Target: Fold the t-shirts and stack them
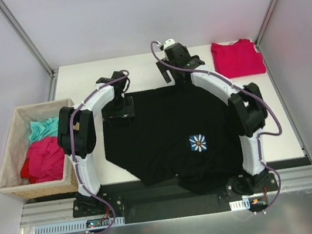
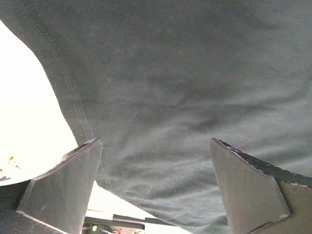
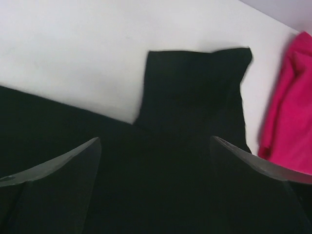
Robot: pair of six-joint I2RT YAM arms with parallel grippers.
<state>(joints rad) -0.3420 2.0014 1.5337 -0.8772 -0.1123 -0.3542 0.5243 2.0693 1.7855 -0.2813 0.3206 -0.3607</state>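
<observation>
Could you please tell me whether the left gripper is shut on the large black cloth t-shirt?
No, the left gripper has its fingers wide apart, with the large black cloth t-shirt showing between them.

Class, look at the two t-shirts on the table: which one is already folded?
The crimson-red t-shirt at the far right corner, which is folded into a compact rectangle. The black t-shirt lies spread out in the middle.

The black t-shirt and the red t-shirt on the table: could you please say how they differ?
The large black cloth t-shirt lies spread open mid-table; the crimson-red cloth t-shirt sits folded small at the far right corner. The black one bears a pale flower-like emblem; the red one is plain. Both rest on the white table.
</observation>
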